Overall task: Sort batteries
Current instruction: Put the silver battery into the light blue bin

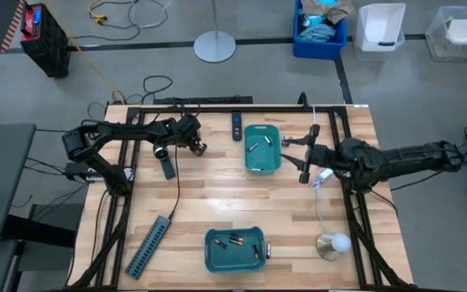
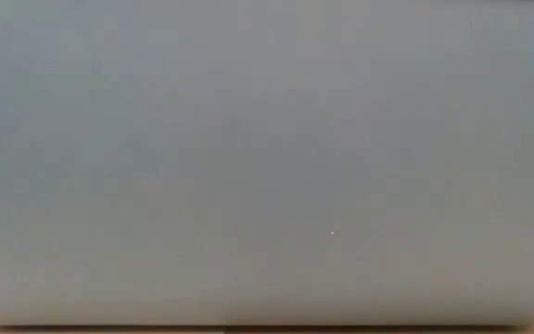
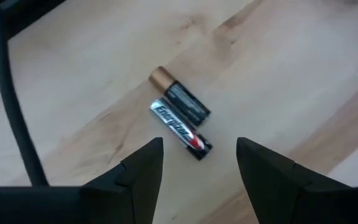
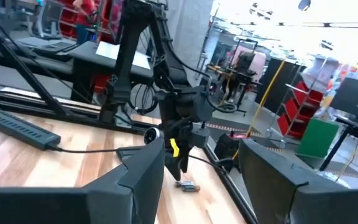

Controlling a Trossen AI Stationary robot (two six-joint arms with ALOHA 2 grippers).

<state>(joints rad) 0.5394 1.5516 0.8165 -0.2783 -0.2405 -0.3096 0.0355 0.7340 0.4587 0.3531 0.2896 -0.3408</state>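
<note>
Two batteries (image 3: 180, 119) lying side by side, touching, on the bare bench (image 1: 217, 203) just beneath the left tool (image 3: 199, 163), jaws released and empty; right tool (image 4: 201, 163) likewise released beside a teal bin (image 1: 262, 149).

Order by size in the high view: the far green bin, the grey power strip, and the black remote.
1. Grey power strip, the longest.
2. Far green bin, shorter but much wider.
3. Black remote, clearly smallest.
</note>
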